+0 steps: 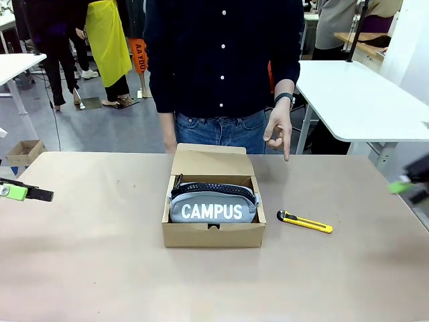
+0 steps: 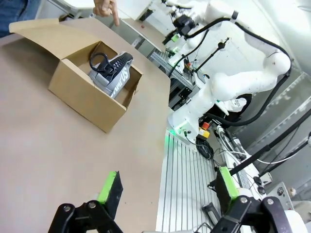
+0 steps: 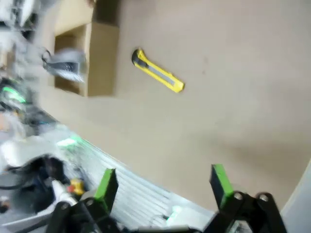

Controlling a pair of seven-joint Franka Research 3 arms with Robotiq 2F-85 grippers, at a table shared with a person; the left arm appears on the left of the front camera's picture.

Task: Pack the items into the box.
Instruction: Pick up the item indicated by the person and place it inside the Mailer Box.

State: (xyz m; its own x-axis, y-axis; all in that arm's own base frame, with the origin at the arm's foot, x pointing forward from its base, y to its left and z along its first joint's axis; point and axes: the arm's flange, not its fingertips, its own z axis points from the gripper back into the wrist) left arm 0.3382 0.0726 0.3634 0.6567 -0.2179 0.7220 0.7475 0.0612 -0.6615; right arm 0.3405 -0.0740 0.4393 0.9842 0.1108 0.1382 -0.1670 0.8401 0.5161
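Lying crosswise right of the box (image 1: 211,236), the knife (image 1: 305,222) sits nearer the right hand (image 3: 164,178), which hangs released, empty.

Robotics lab, open-plan. White jointed robot arm (image 2: 243,82) stands beside a slotted aluminium base plate (image 2: 182,189), with black cables (image 2: 286,155) strung around it. Plain white-topped work tables (image 1: 362,100) spread over a grey floor (image 1: 107,134).
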